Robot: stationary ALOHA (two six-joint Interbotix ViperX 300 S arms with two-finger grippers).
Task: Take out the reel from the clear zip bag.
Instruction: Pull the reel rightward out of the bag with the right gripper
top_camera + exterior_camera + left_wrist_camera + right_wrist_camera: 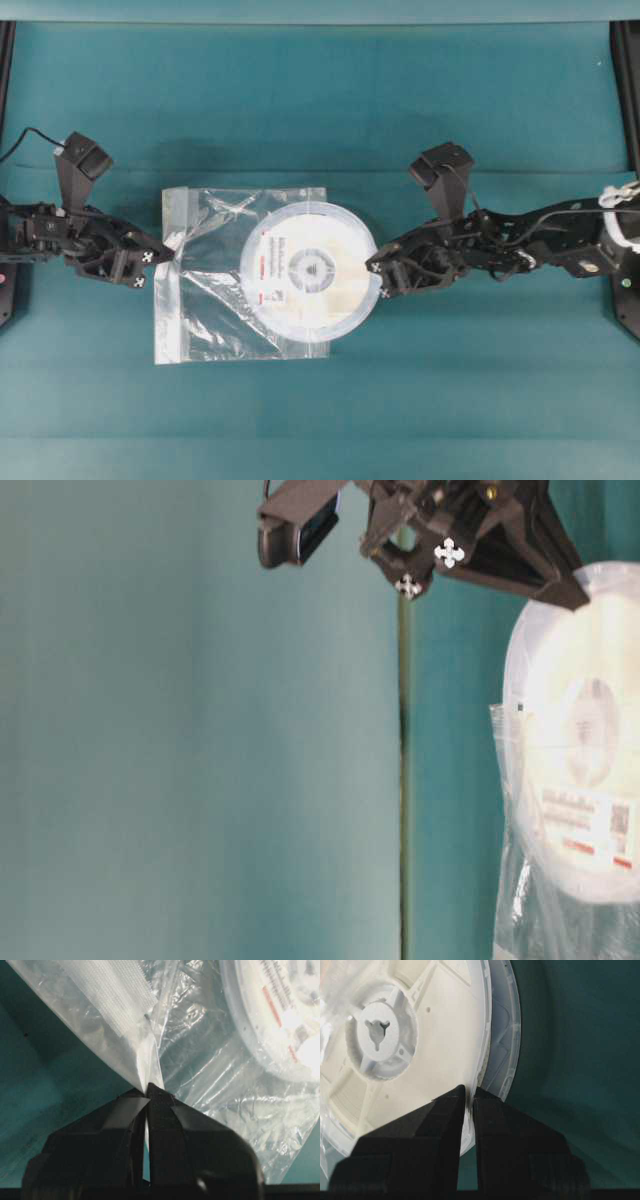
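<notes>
Protruding from the crinkly clear zip bag [215, 275], the reel [312, 269] is half veiled by plastic, its label print too blurred to read. Pinched tight, the left gripper [158, 257] clamps the bag's left edge on the teal table [320, 110]. Opposite, the right gripper [379, 278] grips the flat cream reel's translucent rim.

one reel [312, 270], one clear zip bag [215, 290], two pincers [165, 256] [378, 281]

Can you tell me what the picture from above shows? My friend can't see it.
The right gripper pinches the reel, partly out of the clear zip bag. The left gripper pinches the bag's other edge.
</notes>
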